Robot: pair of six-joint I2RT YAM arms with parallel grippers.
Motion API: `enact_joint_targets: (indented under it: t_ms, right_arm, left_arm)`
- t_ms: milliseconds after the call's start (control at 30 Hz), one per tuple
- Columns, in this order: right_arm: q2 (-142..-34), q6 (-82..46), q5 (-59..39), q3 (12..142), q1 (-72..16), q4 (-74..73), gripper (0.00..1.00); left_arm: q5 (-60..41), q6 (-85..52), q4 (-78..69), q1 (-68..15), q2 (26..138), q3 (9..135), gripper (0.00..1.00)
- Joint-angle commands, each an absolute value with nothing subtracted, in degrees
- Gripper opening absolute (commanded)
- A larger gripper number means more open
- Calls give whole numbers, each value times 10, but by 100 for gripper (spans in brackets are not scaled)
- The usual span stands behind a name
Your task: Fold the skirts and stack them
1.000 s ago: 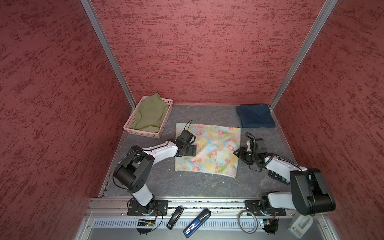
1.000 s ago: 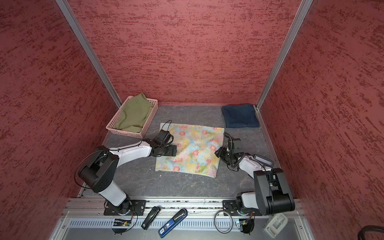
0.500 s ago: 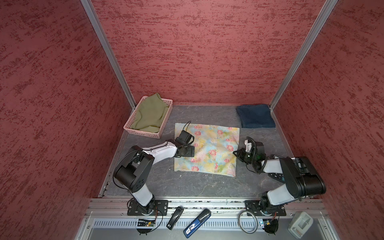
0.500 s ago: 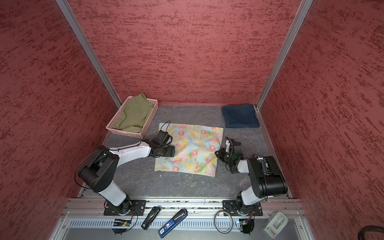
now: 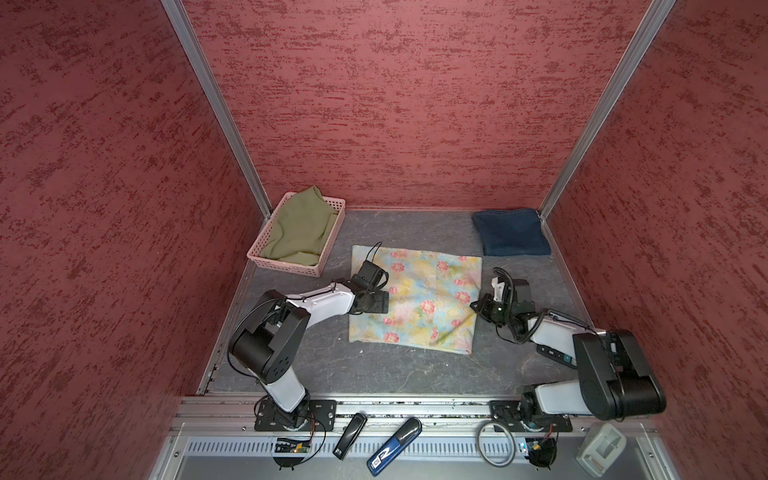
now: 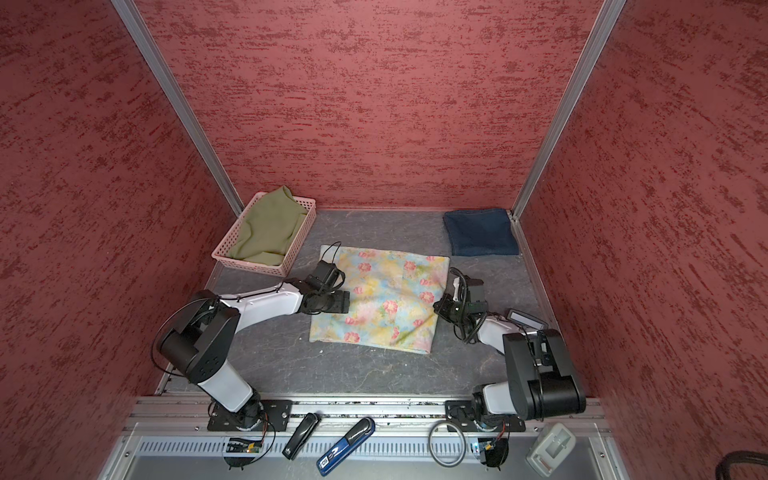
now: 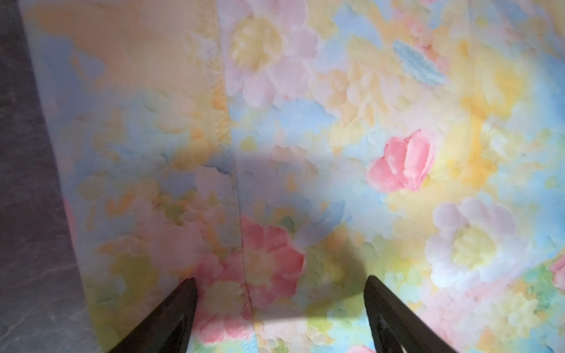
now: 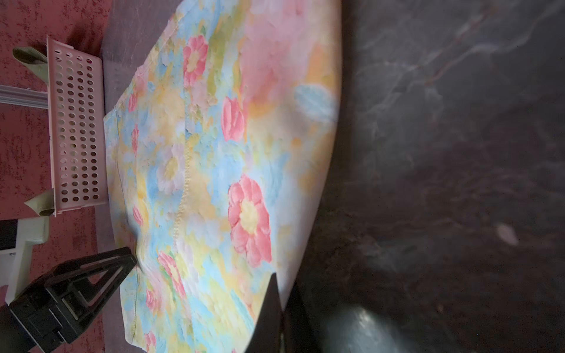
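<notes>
Right gripper [image 5: 477, 306] newly pinched shut on right edge of floral skirt [image 5: 419, 299] flat on table [image 5: 395, 374], left gripper [image 5: 381, 302] spread over its left side; seemingly ready to fold across.

Skirts: three – floral skirt [image 5: 419, 299] between the two sets of jaws, olive skirt [image 5: 299, 226] beyond the left jaws, denim skirt [image 5: 513, 232] beyond the right jaws
Baskets: one pink basket [image 5: 286, 266]
Grippers: two – left gripper [image 5: 382, 302], right gripper [image 5: 475, 306]
Small devices on the front rail, behind both jaws: three – black device [image 5: 350, 430], blue device [image 5: 395, 446], grey device [image 5: 600, 446]
Cable loops: one cable loop [image 5: 479, 440]
</notes>
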State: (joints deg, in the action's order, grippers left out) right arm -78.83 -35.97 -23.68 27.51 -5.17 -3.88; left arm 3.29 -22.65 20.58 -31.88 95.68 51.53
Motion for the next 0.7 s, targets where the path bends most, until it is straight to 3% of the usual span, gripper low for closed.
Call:
enact_joint_targets:
  t_ms: [0,333,667]
  right_arm:
    - [-756,-330,-186,327,-52,52,0]
    - [-762,-287,-136,476,-84,212,0]
    - [-808,-276,-101,497,-102,261,0]
  left_arm:
    - [31,-235,204,-318,978,504,85]
    - [12,-265,185,-357,1005,521,84]
    - [13,-266,183,-361,989,520,84]
